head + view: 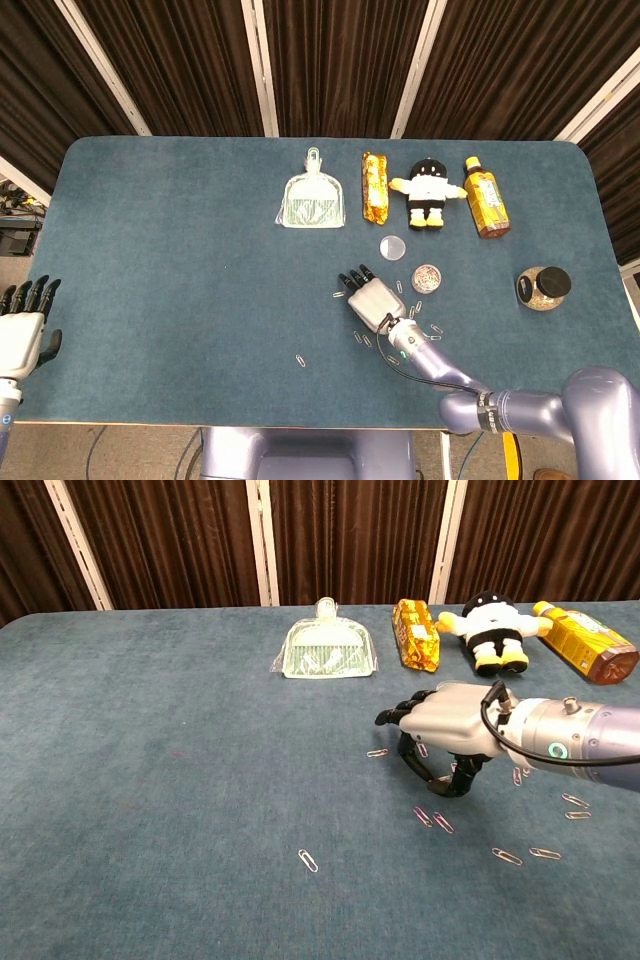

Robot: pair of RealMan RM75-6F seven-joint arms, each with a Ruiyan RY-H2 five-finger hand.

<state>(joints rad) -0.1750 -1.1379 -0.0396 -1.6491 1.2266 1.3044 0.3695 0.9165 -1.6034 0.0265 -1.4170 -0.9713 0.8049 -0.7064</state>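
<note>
Chest view: right hand hovers over paper clips.

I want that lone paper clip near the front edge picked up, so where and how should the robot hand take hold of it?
Probably from straight above, pinching across the narrow width of the small silver wire paper clip. It lies flat on the blue table, apart from the other clips, so no side offers an edge to get under.
</note>
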